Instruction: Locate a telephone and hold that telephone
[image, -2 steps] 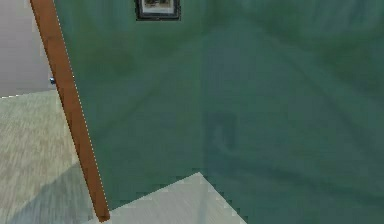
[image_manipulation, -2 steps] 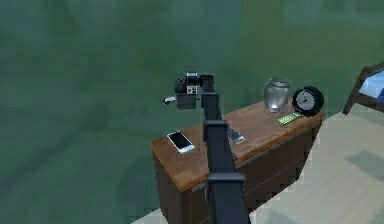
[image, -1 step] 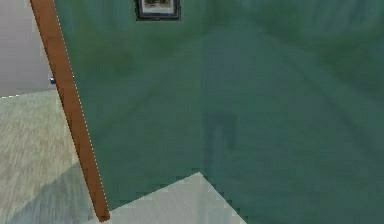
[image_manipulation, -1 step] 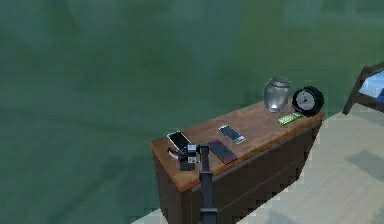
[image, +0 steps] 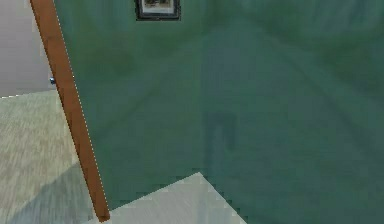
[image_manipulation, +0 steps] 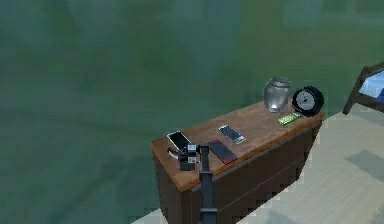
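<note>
A wooden dresser (image_manipulation: 262, 150) stands against the teal wall in the arm side view. On its top lie two small flat phone-like slabs, one with a dark screen (image_manipulation: 179, 139) near the left end and a paler one (image_manipulation: 231, 132) toward the middle. A dark red flat thing (image_manipulation: 222, 151) lies between them, nearer the front. The arm's dark bar (image_manipulation: 207, 190) rises from the bottom edge to the dresser's left front corner. My gripper (image_manipulation: 186, 158) sits there just below the dark-screened slab. I cannot tell whether it holds anything or touches the slab.
A glass jar (image_manipulation: 278, 94), a round black clock (image_manipulation: 308, 99) and a small green thing (image_manipulation: 289, 118) occupy the dresser's right end. A bed corner (image_manipulation: 370, 85) shows at the right edge. In the forward view a teal wall (image: 250, 110), a framed picture (image: 160, 9) and a brown door frame (image: 75, 110) stand close ahead.
</note>
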